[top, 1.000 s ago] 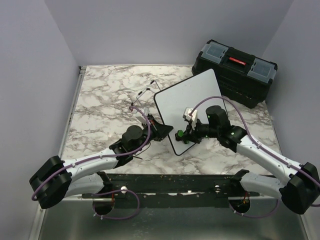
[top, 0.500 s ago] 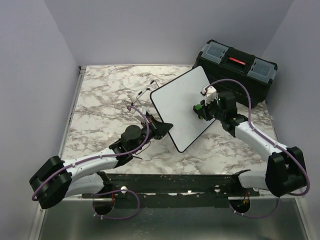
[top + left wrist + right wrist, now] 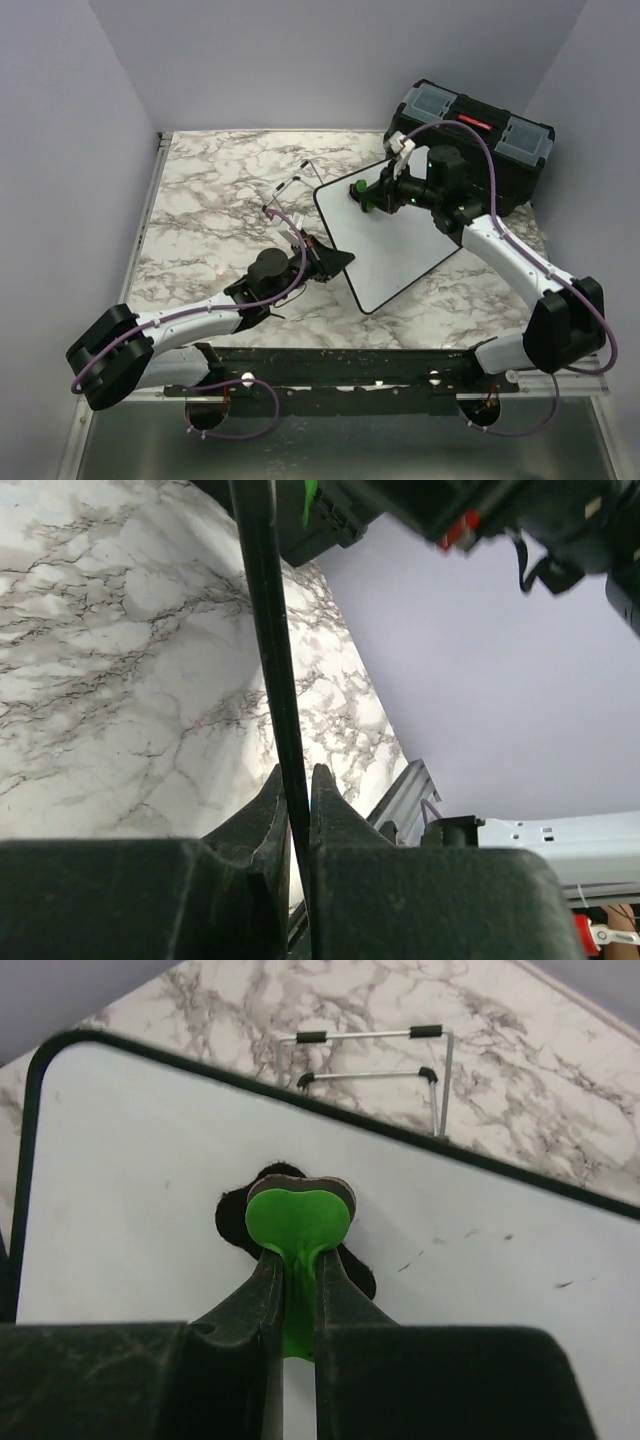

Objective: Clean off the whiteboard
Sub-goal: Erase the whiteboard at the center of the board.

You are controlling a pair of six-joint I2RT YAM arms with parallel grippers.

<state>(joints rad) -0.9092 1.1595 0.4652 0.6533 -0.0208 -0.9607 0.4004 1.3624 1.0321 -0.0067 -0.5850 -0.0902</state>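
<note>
Nearest the arm bases, the left pincer [image 3: 297, 782] is shut on the thin black rim of the whiteboard [image 3: 395, 250], pinching its near-left edge. It appears to be a steadying hold rather than a wiping one. The whiteboard is held right of centre above the marble tabletop [image 3: 210, 210], turned so that one rounded corner points toward the near edge. Its long axis seems to run roughly near to far. The held edge is raised off the tabletop. Farther back, the right pincer [image 3: 297, 1265] is clamped on the green handle of an eraser [image 3: 298, 1218], whose dark pad presses on the board close to its far-left corner. Almost all of the white face therefore lies nearward and to the right of that pincer, so the next stroke would likely have to pull back along the long axis toward the near corner. The right arm is the one placed for this. A few small dark flecks show on the board beside the pad. Beyond the far-left edge stands the wire stand [image 3: 285, 195], clear of the board, and at the far right sits a black toolbox [image 3: 475, 135].
</note>
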